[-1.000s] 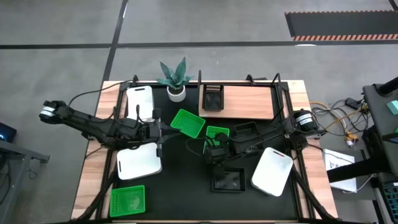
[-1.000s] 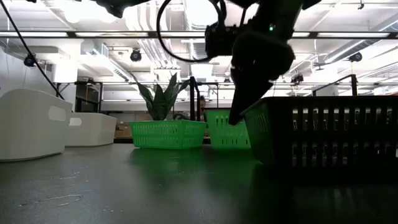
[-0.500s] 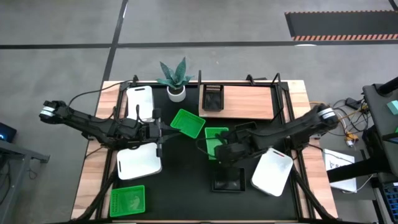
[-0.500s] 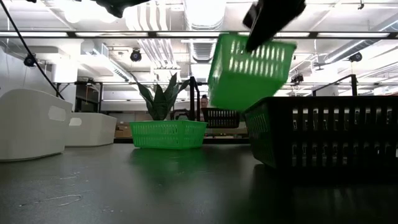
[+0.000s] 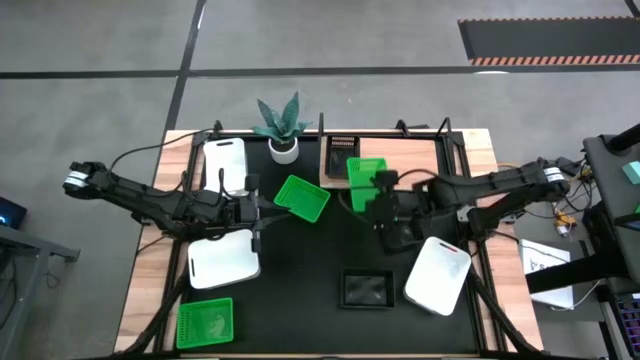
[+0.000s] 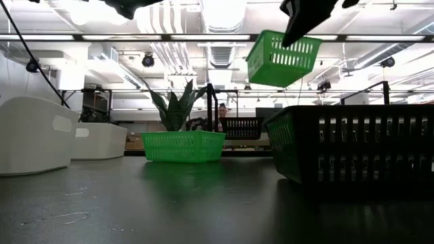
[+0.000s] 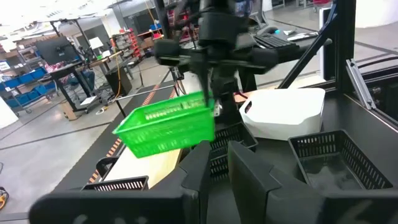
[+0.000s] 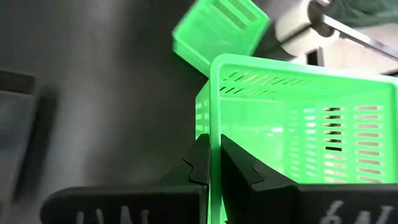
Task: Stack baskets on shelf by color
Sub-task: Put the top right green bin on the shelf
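A green basket (image 5: 365,182) hangs in the air, tilted, its rim clamped in the right end effector (image 5: 383,186) above the near edge of the shelf (image 5: 400,165), beside the one black basket (image 5: 340,156) already standing on the board. Two more green baskets rest on the surface (image 5: 300,270): one mid-table (image 5: 302,198), one at the near left corner (image 5: 205,323). A second black basket (image 5: 366,289) sits at the front; a third is mid-right, beneath the right arm. Three white baskets lie apart: back left (image 5: 224,163), front left (image 5: 223,259), front right (image 5: 437,275). The left end effector (image 5: 256,208) hovers over the surface near the mid-table green basket, its fingers slightly parted, holding nothing. A potted plant (image 5: 282,125) stands at the rear.
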